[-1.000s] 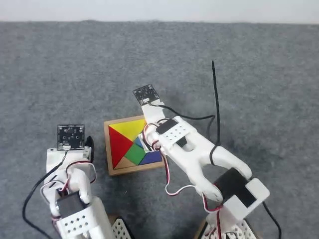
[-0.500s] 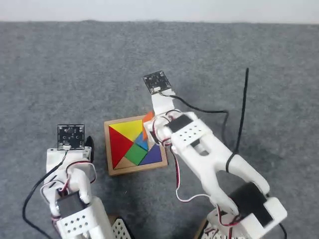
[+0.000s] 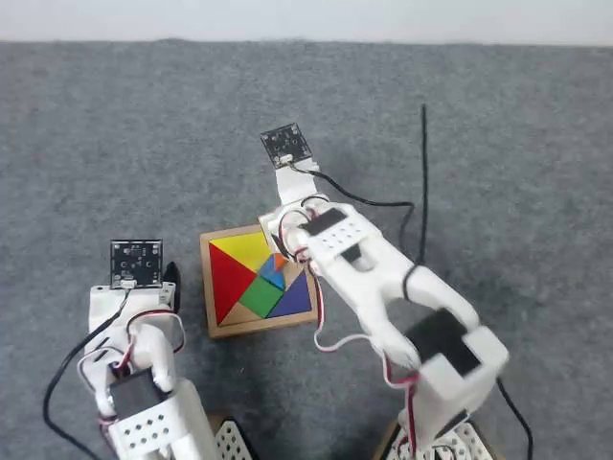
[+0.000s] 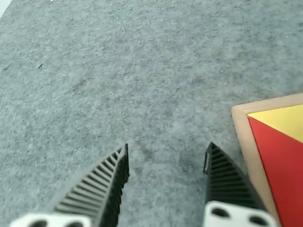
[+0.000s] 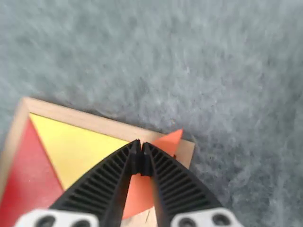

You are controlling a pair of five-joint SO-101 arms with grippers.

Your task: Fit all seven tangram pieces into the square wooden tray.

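Right end effector (image 5: 141,152) pinched shut, tips together, w/ orange piece (image 5: 166,143) just under them, corner over tray (image 5: 94,120) rim (thin, stiff, light, prob. slick): best pushed on a flat edge, not pinched.

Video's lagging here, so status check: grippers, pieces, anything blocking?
Left gripper open, over carpet beside tray. Right gripper shut, tips on orange piece at tray corner. Orange tip overlaps the rim, looks unseated; nothing else blocking.
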